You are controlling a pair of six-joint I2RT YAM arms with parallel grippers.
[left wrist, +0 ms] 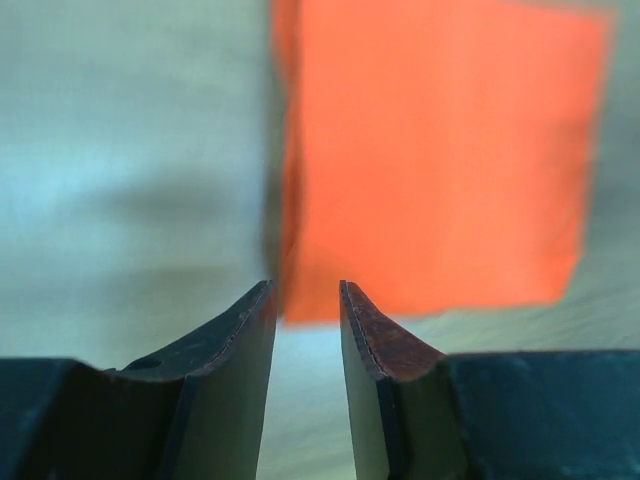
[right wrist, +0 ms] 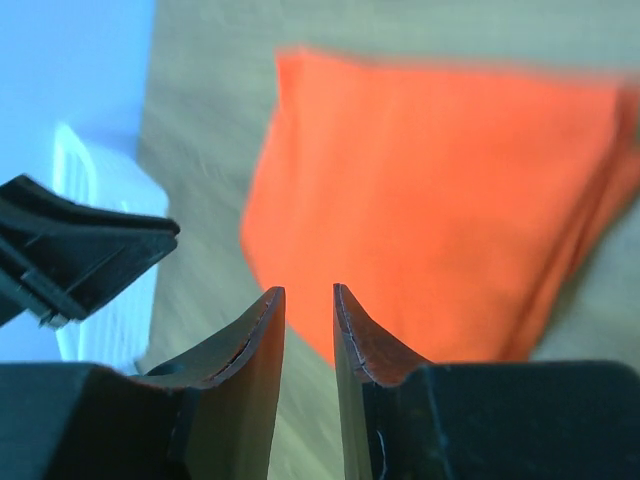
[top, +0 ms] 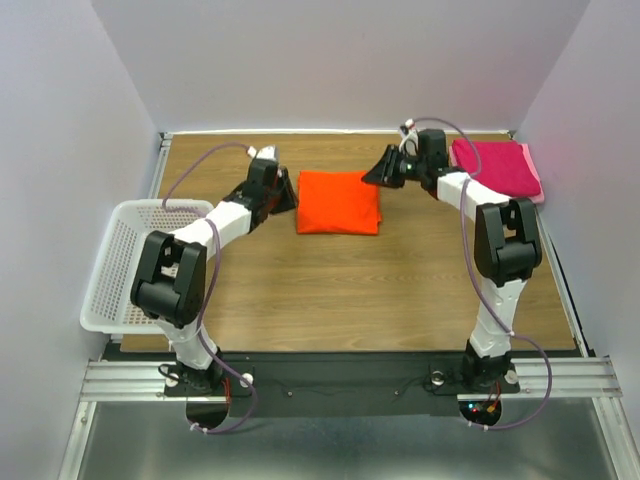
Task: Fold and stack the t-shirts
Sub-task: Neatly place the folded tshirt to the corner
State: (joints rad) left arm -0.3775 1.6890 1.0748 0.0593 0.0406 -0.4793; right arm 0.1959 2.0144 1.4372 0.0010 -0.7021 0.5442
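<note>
Both of the 2 shirts look folded but unstacked: the pink shirt lies well right of the orange shirt, which the left gripper and right gripper flank, fingers narrowly parted and empty.

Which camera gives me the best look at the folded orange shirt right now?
Top external: the orange shirt shows whole and sharp, a folded rectangle. The left wrist view has it blurred and cut off at the top. The right wrist view has it blurred too, running off the right edge.
</note>
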